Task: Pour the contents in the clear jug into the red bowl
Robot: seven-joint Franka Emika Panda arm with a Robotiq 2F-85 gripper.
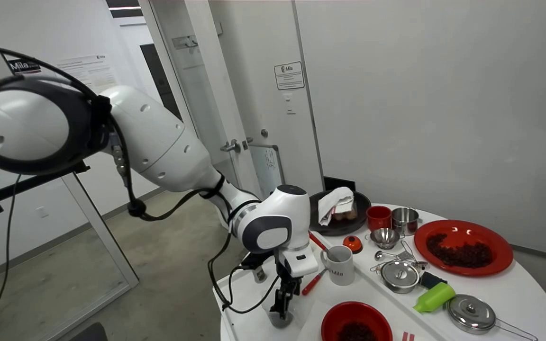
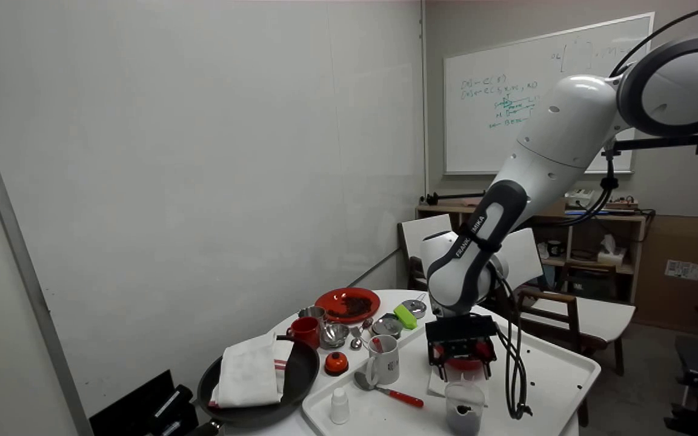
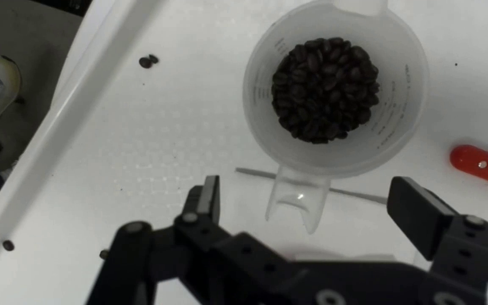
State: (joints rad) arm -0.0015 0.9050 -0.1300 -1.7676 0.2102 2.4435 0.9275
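The clear jug [image 3: 400,110] stands upright on the white tray [image 3: 57,114], with dark beans [image 3: 324,89] inside. It also shows in both exterior views [image 1: 280,321] [image 2: 464,399]. My gripper [image 3: 311,207] is open, with the jug's handle [image 3: 299,192] between its fingers and apart from both. In both exterior views the gripper [image 1: 280,308] [image 2: 463,368] is low beside the jug. The red bowl [image 1: 332,318] is on the tray beside the jug, with dark beans in it; the frame edge cuts it off. Its red edge [image 2: 465,364] shows partly behind the gripper in an exterior view.
A white mug [image 1: 341,272], a red-handled utensil [image 2: 405,397] and a white shaker [image 2: 340,407] stand or lie on the tray. Beyond it are a black pan [image 2: 306,369], a wide red dish [image 1: 500,246], metal cups and small pots. Loose beans [image 3: 145,62] lie on the tray.
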